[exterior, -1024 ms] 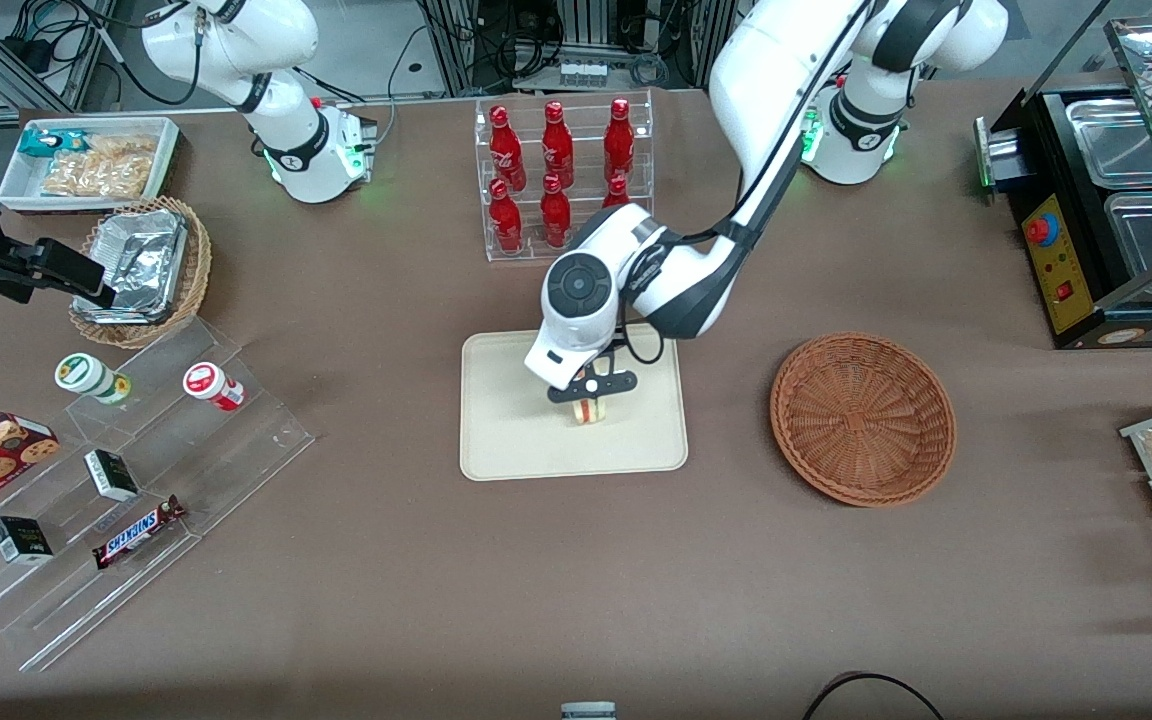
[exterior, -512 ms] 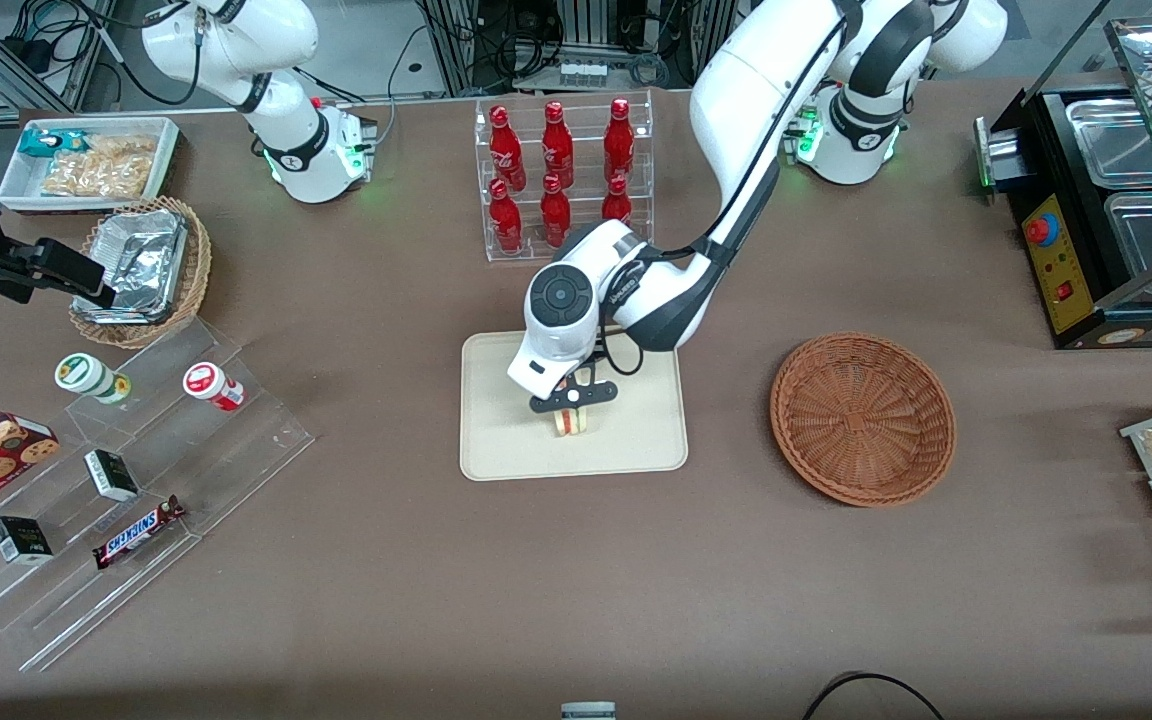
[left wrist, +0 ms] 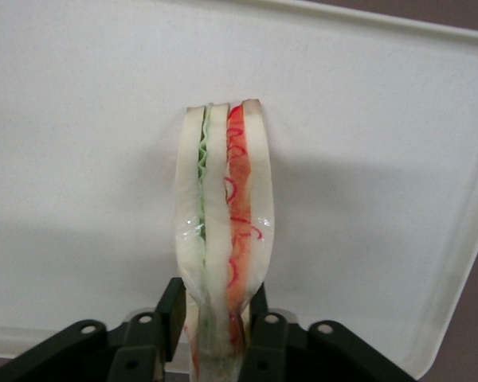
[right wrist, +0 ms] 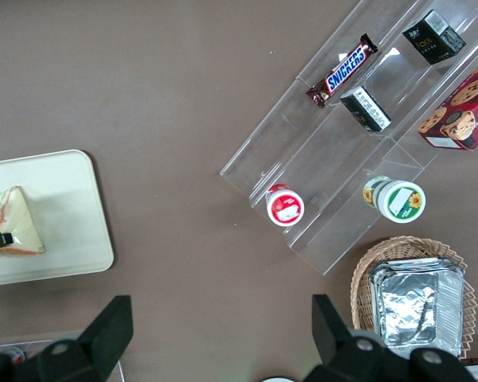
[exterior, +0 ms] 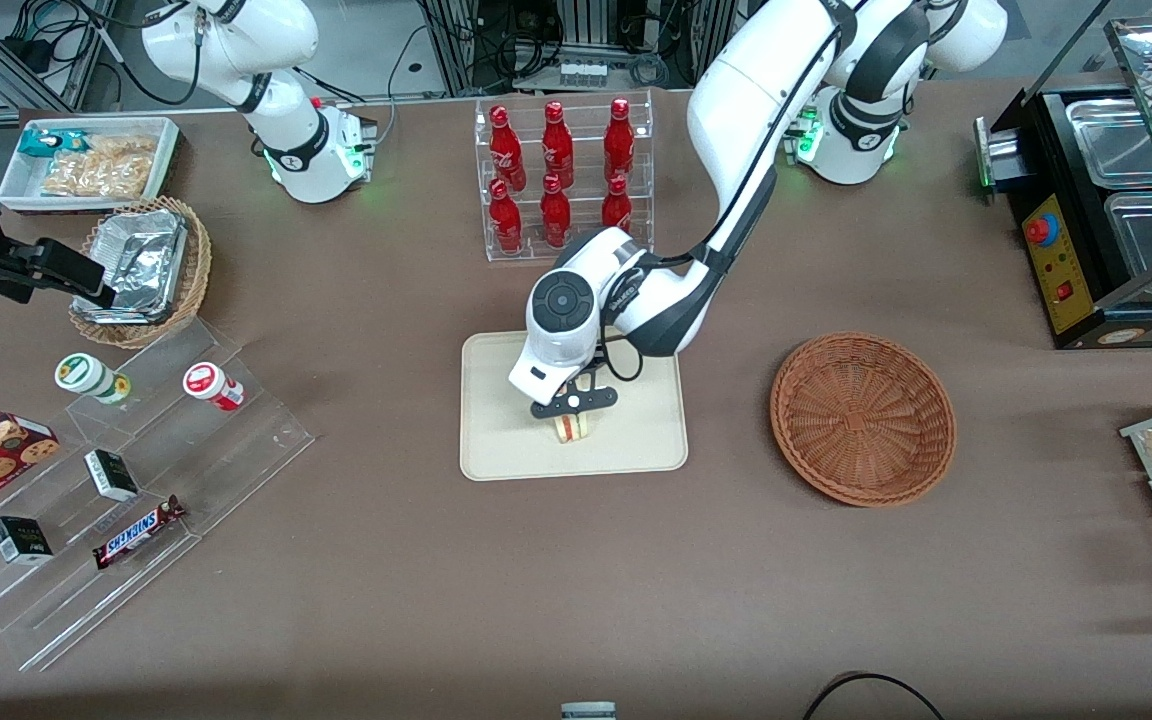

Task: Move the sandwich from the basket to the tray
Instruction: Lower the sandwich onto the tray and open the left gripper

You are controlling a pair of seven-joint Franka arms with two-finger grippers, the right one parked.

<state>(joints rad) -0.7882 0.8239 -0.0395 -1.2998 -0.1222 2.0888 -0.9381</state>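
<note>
Here the gripper (left wrist: 221,330) pinches the pale, red-and-green-layered sandwich (left wrist: 223,231) over the tray (left wrist: 80,119).

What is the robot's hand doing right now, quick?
Gripper: shut on the sandwich, holding it over the tray.

Lighting even, bright, overhead. Soft shadow of sandwich (left wrist: 223,231) falls on tray (left wrist: 80,119) in wrist view; gripper (left wrist: 215,334) over tray, slightly soft-focused. Glare on foil container (exterior: 136,262). Front view sharp, mild bending at frame edges.
</note>
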